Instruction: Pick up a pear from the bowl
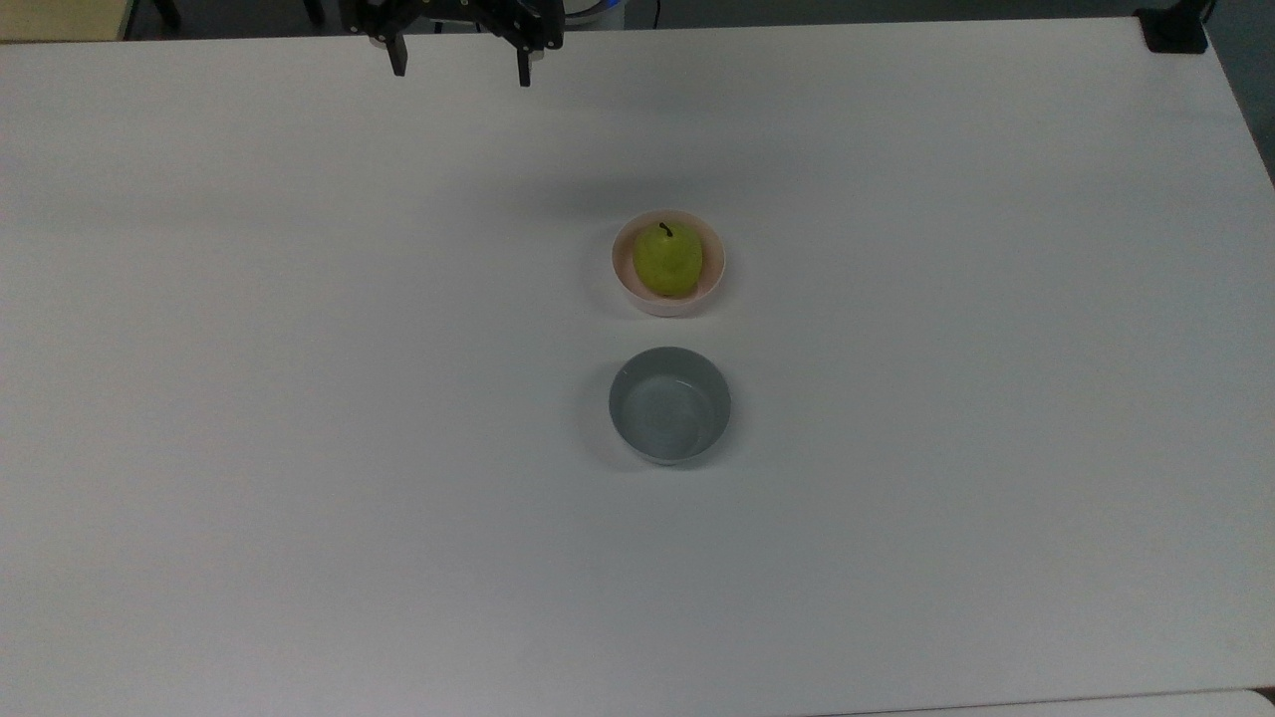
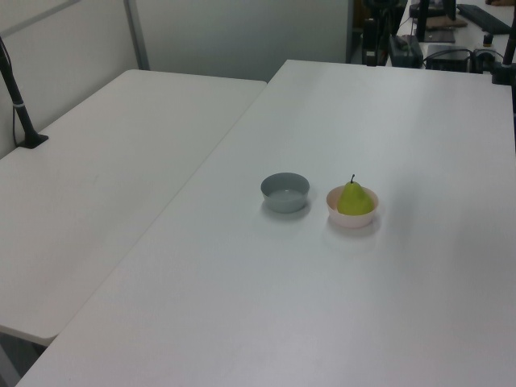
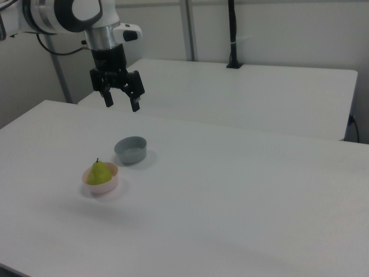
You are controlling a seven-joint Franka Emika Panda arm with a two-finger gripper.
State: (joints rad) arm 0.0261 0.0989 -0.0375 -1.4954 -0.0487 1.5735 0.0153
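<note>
— Two small round bowls sit on the wide white table [image 1: 299, 398], and we count nothing else resting on that surface. Which one has the fruit?

— We see the small rounded yellow-green pear with a short dark stem [image 1: 667, 259] sitting in the small round pale pink bowl with a light rim [image 1: 621, 274]. In the right view the same pear [image 3: 99, 172] stands upright in it, stem up, its top rising above the rim of the pink bowl [image 3: 106, 186].

— And the other bowl?

— We find the small round grey bowl [image 1: 669, 404] holding nothing, just below the pink one in the top view, near it but not touching. In the left view the grey bowl [image 2: 285, 192] lies to the left view's left of the pink bowl [image 2: 351, 219] and its pear [image 2: 354, 199]; in the right view the grey bowl [image 3: 131, 149] is up and to the right view's right.

— Where is the arm's black two-finger gripper?

— We place the gripper [image 1: 458, 65] at the top edge of the top view, over the far side of the table, well apart from both bowls and toward the top view's left of them. In the right view the gripper [image 3: 120, 101] hangs high above the table on the white and black arm [image 3: 69, 14], fingers pointing down.

— Is it holding anything?

— No. We see its two fingers [image 3: 107, 99] spread wide with bare air between them. The pear lies untouched in the pink bowl.

— Anything around the table?

— We note a second white table [image 2: 97, 185] butted alongside, with a black post [image 2: 18, 97] standing on it.
</note>
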